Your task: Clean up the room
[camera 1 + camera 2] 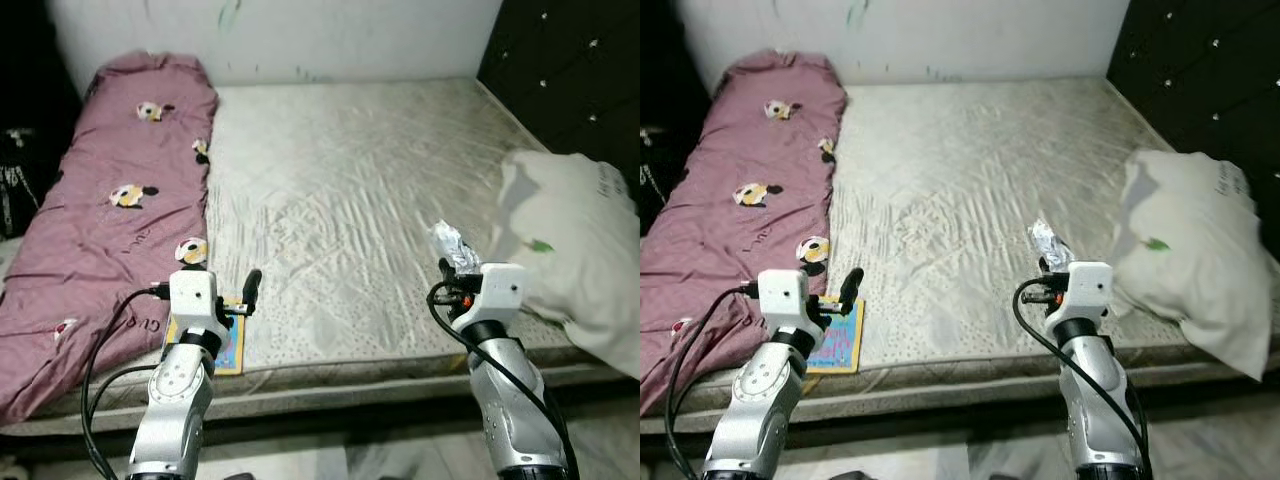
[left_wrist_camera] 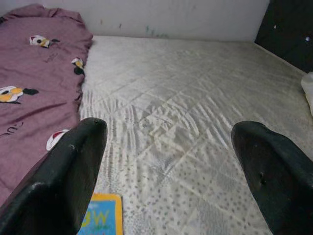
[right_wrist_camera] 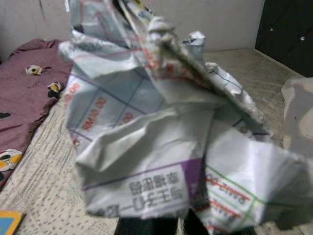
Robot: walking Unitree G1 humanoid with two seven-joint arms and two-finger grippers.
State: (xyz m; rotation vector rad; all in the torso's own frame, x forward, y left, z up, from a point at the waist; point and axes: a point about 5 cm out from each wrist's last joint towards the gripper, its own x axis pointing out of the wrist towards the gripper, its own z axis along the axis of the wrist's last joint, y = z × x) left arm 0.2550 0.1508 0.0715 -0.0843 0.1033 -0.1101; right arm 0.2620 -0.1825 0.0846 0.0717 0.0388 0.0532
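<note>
Right gripper (image 1: pixel 1048 262) is closed on a crumpled paper (image 3: pixel 161 132), lifted above the near part of the bed (image 1: pixel 380 170), beside the white pillow (image 1: pixel 575 250). The paper looks very light, thin and soft; it likely crushes or tears rather than resists, and a loose flap could slip free. Best hold is the dense bunched base, where the fingers sit now. Left gripper (image 1: pixel 248 292) hangs open over the bed edge, well above a yellow-and-blue book (image 1: pixel 837 338) by the pink blanket (image 1: pixel 110 200).
</note>
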